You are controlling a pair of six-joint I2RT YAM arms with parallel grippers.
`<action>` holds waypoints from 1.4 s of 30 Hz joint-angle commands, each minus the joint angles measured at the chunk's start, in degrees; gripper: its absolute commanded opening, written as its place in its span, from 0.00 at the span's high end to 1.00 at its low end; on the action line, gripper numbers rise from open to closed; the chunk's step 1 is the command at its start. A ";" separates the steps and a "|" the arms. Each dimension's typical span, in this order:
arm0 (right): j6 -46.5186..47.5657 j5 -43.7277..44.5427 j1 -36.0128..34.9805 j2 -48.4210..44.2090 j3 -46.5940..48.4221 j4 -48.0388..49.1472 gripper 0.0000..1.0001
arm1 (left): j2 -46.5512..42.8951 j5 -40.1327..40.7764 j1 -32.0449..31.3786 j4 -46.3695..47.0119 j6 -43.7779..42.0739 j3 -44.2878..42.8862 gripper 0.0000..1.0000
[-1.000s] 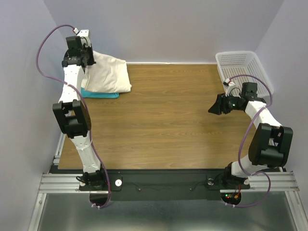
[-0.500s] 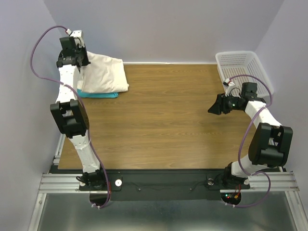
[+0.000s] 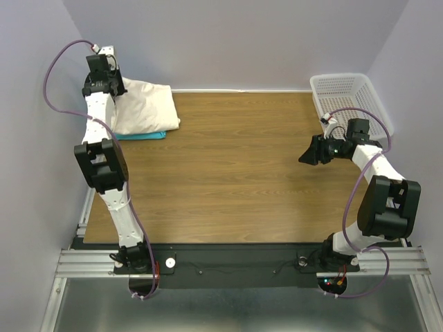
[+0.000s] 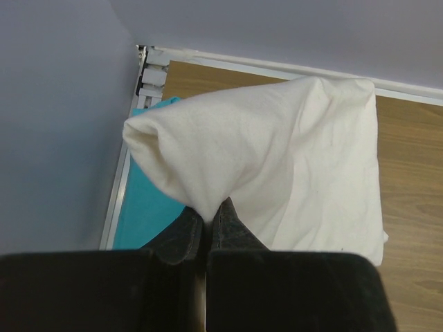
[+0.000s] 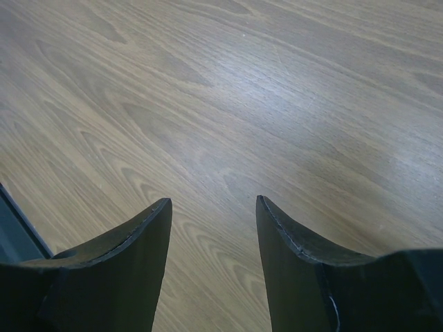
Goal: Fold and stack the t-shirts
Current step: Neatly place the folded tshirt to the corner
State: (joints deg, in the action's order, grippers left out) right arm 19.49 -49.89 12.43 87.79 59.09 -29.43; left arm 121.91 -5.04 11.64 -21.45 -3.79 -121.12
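The folded cream t-shirt (image 3: 144, 108) lies at the table's far left corner on top of the turquoise t-shirt (image 3: 142, 135), whose edge shows under it. My left gripper (image 3: 104, 86) is shut on the cream shirt's left edge and lifts it, so the cloth hangs from the fingers (image 4: 208, 214). In the left wrist view the cream shirt (image 4: 291, 159) drapes to the right and the turquoise shirt (image 4: 142, 207) shows below left. My right gripper (image 3: 306, 158) is open and empty, low over bare wood (image 5: 212, 200) at the right.
A white perforated basket (image 3: 346, 97) stands at the far right corner. The table's left metal rail (image 4: 121, 187) and the left wall run close beside the shirts. The wooden tabletop (image 3: 235, 166) spans between the arms.
My left gripper has pulled the cream shirt's edge left and back toward the corner; the cream shirt shifted left over the turquoise one. The right arm has not moved.
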 commanded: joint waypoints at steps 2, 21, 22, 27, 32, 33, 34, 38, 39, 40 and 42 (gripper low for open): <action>0.20 -3.37 0.41 -0.25 -0.29 1.40 0.42 | 0.52 2.13 0.31 4.57 0.54 -2.90 1.00; 1.87 -4.25 -1.09 1.24 -0.03 0.60 0.42 | 7.90 12.77 0.31 9.68 0.63 -5.69 0.55; 1.96 -4.17 -1.00 1.42 -0.03 0.43 0.42 | 8.08 13.12 0.23 10.20 0.63 -6.05 0.39; 2.05 -3.99 -1.26 2.04 -0.03 0.43 0.42 | 5.19 11.72 -0.82 12.13 -0.25 -6.41 0.25; 2.13 -3.55 -1.44 2.12 0.15 0.43 0.42 | -2.01 8.21 -2.41 13.89 -2.01 -2.02 0.25; 2.05 -3.55 -1.44 2.12 0.06 0.34 0.42 | -3.33 6.46 -2.93 14.24 -2.27 -0.45 0.25; 2.05 -3.38 -1.44 2.04 0.06 0.34 0.42 | -6.04 5.31 -3.37 14.85 -3.40 3.92 0.26; 1.96 -3.46 -1.44 1.60 0.15 0.34 0.42 | -10.45 -5.31 -7.76 15.82 -9.01 13.61 0.27; 1.96 -3.37 -1.44 1.42 0.24 0.34 0.42 | -11.07 -4.98 -9.51 16.09 -10.87 15.63 0.27; 1.96 -3.37 -1.44 1.33 0.15 0.34 0.42 | -11.77 -2.81 -11.44 16.27 -14.54 18.78 0.27; 1.96 -3.37 -1.44 1.16 0.15 0.25 0.42 | -11.87 -0.34 -16.19 16.35 -19.04 21.44 0.27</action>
State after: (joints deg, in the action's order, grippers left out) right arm 20.82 -52.53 11.51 89.78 59.09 -29.58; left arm 111.46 -4.36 2.85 -6.90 -12.21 -105.10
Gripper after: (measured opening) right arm 0.578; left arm 0.734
